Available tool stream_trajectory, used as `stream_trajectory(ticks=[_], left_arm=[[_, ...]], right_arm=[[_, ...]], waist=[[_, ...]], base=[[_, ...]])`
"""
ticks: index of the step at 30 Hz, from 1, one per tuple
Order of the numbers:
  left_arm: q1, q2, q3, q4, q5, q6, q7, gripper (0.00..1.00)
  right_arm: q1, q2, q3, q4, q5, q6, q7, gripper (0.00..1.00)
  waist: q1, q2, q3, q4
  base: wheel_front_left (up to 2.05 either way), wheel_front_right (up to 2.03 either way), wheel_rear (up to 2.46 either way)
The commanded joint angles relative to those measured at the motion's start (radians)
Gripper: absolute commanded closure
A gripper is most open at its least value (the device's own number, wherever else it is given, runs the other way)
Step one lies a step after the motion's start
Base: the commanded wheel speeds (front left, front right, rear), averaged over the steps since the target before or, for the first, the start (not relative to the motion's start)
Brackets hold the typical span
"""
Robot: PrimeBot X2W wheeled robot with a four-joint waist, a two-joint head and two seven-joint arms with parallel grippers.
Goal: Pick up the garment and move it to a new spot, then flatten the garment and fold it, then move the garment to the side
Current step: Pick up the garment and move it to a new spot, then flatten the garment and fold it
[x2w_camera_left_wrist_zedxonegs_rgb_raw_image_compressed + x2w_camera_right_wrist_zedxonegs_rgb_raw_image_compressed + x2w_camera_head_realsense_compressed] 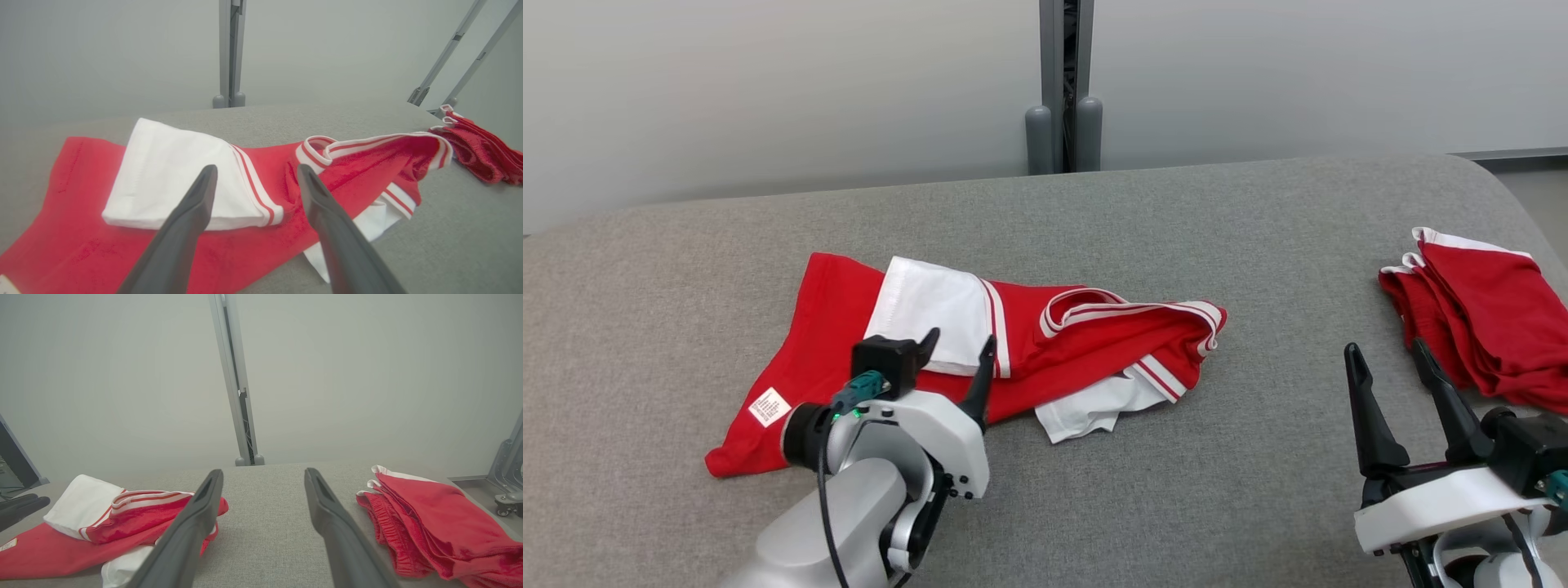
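In the head view, the red and white garment [1086, 347] lies crumpled left of centre on the grey padded table [1094, 220], one white sleeve [927, 314] folded over its red body and the striped collar bunched toward the middle. The left gripper [961, 336] hovers over the near side of that sleeve, jaws wide, holding nothing. The right gripper [1385, 345] stands just as wide and empty near the right edge, beside a pile of folded red garments [1494, 327]. I judge the first step to be in hand, the pick-up, with the lift not yet made.

In the left wrist view, the left gripper's fingers [192, 220] straddle the striped cuff of the sleeve [163, 175], just above the cloth. The next move calls for coming down and closing on a fold thick enough to lift the whole body.

In the right wrist view, the right gripper [263, 471] points at bare table between the garment [155, 524] and the pile [429, 514]. That middle strip, running to the far edge, looks like the best open room for a new spot. The right edge is taken by the pile, so a spread-out garment should stay well apart from it.
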Motion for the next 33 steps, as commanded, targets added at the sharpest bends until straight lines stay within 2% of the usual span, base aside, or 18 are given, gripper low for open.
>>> stream_trajectory(ticks=[1,7,11,28,29,30,33], left_arm=[[0.021,0.018,0.030,-0.002,-0.013,0.014,-0.008,0.00],[0.072,0.052,0.114,0.012,-0.043,0.034,-0.012,0.00],[0.099,0.057,0.175,0.053,-0.097,0.006,-0.011,0.00],[0.017,-0.011,0.322,0.262,-0.276,-0.100,0.031,0.00],[0.012,-0.015,0.330,0.270,-0.282,-0.108,0.030,0.12],[0.008,-0.018,0.337,0.278,-0.288,-0.116,0.028,0.39],[-0.013,-0.020,0.350,0.304,-0.291,-0.125,0.022,1.00]], right_arm=[[0.009,-0.005,-0.005,-0.008,-0.010,0.000,0.006,0.00],[0.016,-0.005,-0.008,-0.025,-0.012,0.000,0.015,0.00],[0.010,-0.005,-0.011,-0.039,-0.018,0.000,0.024,0.00],[-0.030,-0.005,-0.009,-0.055,-0.023,0.000,0.022,0.00],[-0.031,-0.005,-0.009,-0.055,-0.023,0.000,0.021,0.00],[-0.032,-0.005,-0.010,-0.055,-0.022,0.000,0.021,0.00],[-0.034,-0.005,-0.008,-0.051,-0.020,0.000,0.017,0.00]], waist=[[0.0000,-0.0001,-0.004,-0.005],[0.0000,-0.0001,-0.005,-0.018],[0.0000,-0.0001,0.013,-0.035],[0.0000,-0.0001,0.099,-0.110],[0.0000,-0.0001,0.102,-0.113],[0.0000,-0.0001,0.105,-0.116],[0.0000,-0.0001,0.112,-0.124]], base=[[0.00,0.00,0.00],[0.00,0.00,0.00],[0.00,0.00,0.00],[0.00,0.00,0.00],[0.00,0.00,0.00],[0.00,0.00,0.00],[0.00,0.00,0.00]])
